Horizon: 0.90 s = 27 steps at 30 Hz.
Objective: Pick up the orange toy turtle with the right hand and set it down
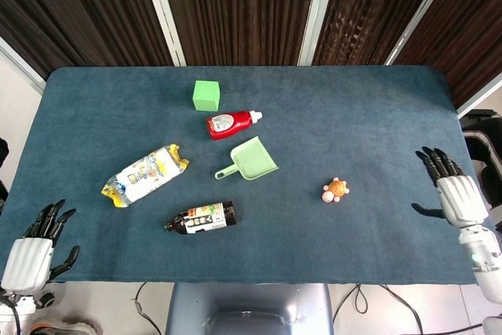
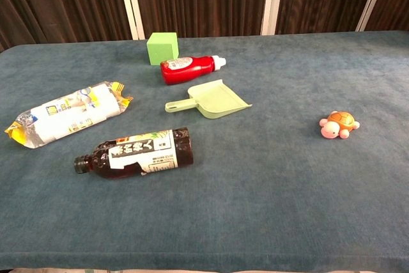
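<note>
Turtle sits free on the surface; your right hand, fingers spread and empty, risks nudging it if you swing back.

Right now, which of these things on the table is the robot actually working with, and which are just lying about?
Part of the job:
- orange toy turtle, resting on the blue table
- right hand, open, well clear of it

Just lying about:
- green cube
- red bottle
- green dustpan
- snack packet
- dark bottle
- left hand
</note>
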Each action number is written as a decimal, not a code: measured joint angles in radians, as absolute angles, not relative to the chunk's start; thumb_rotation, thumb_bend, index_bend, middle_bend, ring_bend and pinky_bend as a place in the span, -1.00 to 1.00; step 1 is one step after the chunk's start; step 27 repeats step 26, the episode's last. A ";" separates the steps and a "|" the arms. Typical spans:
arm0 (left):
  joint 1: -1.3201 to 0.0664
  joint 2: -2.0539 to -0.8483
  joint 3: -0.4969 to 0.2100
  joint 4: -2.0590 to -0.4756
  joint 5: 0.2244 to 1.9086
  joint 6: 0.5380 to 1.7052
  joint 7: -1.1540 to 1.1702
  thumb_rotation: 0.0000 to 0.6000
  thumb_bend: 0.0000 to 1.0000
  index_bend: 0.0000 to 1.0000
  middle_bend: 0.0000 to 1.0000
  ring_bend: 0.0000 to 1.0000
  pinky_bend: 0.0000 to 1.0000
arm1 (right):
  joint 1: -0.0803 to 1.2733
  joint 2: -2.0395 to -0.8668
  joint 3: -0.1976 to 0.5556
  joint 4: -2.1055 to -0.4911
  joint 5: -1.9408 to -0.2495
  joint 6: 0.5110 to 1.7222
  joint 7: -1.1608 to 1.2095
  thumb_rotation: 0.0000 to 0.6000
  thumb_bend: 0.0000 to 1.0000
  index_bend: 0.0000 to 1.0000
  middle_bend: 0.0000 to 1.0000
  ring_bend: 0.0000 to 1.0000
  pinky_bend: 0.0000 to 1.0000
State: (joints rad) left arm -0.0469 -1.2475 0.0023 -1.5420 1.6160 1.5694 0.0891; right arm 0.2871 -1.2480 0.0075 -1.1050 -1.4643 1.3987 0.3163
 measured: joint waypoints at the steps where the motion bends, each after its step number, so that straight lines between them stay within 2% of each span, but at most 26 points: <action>1: -0.049 -1.248 0.002 -1.546 1.616 1.566 0.097 1.00 -0.31 -0.66 -0.91 -0.86 -0.34 | 0.266 -1.240 0.010 -1.112 -1.458 1.421 0.306 1.00 -0.90 -0.87 -0.74 -0.85 -0.44; 5: -0.058 -1.248 0.002 -1.565 1.619 1.552 0.135 1.00 -0.32 -0.67 -0.90 -0.86 -0.34 | 0.211 -1.218 0.025 -1.127 -1.418 1.459 0.275 1.00 -0.90 -0.86 -0.74 -0.85 -0.43; 15: -0.060 -1.241 0.003 -1.595 1.627 1.556 0.166 1.00 -0.31 -0.67 -0.90 -0.86 -0.34 | 0.231 -1.185 0.043 -1.166 -1.386 1.315 0.236 1.00 -0.90 -0.86 -0.74 -0.85 -0.43; 27: -0.064 -1.237 0.005 -1.589 1.632 1.554 0.154 1.00 -0.32 -0.66 -0.90 -0.86 -0.34 | 0.217 -1.189 0.061 -1.170 -1.405 1.336 0.254 1.00 -0.90 -0.86 -0.74 -0.85 -0.42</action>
